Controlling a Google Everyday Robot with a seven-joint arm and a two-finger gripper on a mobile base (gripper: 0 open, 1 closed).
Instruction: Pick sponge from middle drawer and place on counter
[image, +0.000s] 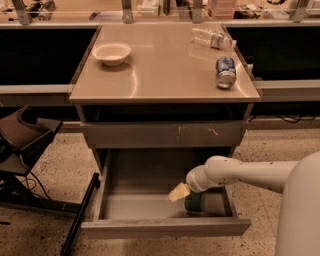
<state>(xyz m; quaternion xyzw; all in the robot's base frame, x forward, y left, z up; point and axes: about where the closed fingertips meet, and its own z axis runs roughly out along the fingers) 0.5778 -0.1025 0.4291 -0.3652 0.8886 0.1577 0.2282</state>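
The middle drawer (165, 227) is pulled open low at the front, with a plain grey front panel. The dark green sponge (194, 203) lies in its right front corner, partly hidden by my arm. My white arm reaches in from the right. My gripper (179, 192), pale yellow, hangs inside the drawer just left of and above the sponge, close to it. I cannot tell whether it touches the sponge. The tan counter (165, 75) is the top of the cabinet above.
On the counter stand a white bowl (112, 52), a soda can (226, 71) and a plastic bottle (212, 37) on its side. The shut drawer front (165, 134) with pale scratches sits above the open drawer. A dark chair (25, 137) stands at the left.
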